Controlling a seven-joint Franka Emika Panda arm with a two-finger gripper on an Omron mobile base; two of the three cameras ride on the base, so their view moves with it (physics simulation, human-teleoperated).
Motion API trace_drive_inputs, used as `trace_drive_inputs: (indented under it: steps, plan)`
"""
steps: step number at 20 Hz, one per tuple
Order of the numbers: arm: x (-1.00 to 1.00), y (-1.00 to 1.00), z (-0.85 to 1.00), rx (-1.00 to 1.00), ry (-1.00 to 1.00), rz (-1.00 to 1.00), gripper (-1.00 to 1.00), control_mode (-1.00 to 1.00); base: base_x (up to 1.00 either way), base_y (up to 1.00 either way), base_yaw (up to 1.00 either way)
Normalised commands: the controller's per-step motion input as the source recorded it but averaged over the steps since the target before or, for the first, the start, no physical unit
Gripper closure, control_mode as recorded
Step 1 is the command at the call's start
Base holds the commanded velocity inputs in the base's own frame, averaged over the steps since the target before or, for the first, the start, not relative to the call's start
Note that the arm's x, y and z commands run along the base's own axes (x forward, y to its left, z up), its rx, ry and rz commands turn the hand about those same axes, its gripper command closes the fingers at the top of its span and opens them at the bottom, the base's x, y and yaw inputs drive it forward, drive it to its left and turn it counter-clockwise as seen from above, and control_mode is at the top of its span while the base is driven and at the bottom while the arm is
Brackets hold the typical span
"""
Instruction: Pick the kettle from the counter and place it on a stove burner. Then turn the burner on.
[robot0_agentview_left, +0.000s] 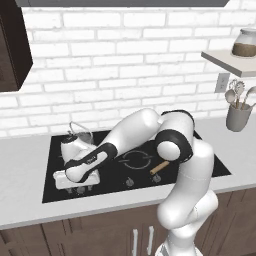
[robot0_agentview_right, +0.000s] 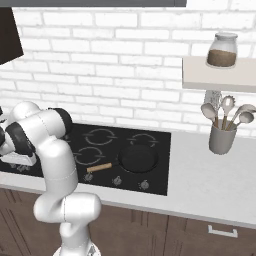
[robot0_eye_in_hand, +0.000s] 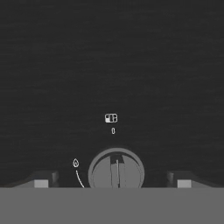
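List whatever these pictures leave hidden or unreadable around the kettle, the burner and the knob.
- Kettle, left base view: its lower body is behind the forearm, so the burner ring beneath is hidden.
- Gripper, hand view: the fingers are cut by the bottom edge; their contact with the knob cannot be judged.
- Knob markings, left base view: too small to read.
- Right base view: the arm hides the cooktop's left part.

The cooktop (robot0_agentview_left: 210, 165) is set into the table (robot0_agentview_right: 210, 185), with the kettle (robot0_agentview_left: 75, 142) on its rear left part, the pan (robot0_agentview_right: 137, 157) at its front right, the knobs (robot0_agentview_right: 117, 181) along its front edge, the utensil cup (robot0_agentview_right: 222, 137) to its right, and the jar (robot0_agentview_right: 222, 50) on the shelf (robot0_agentview_right: 220, 75) above.
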Motion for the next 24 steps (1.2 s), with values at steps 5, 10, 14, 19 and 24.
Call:
trace_drive_inputs:
  steps: [5,10,14,19,24]
  plan:
    - [0.0,0.0,-0.01,0.0,0.0,0.0,-1.0,-1.0,0.0,0.0,0.0]
    - [0.0,0.0,0.0,0.0,0.0,0.0,1.0,-1.0,0.0,0.0,0.0]
    - [0.0,0.0,0.0,0.0,0.0,0.0,1.0,-1.0,0.0,0.0,0.0]
    - [0.0,0.0,0.0,0.0,0.0,0.0,1.0,-1.0,0.0,0.0,0.0]
    - [-0.04,0.0,0.0,0.0,0.0,0.05,1.0,-1.0,0.0,0.0,0.0]
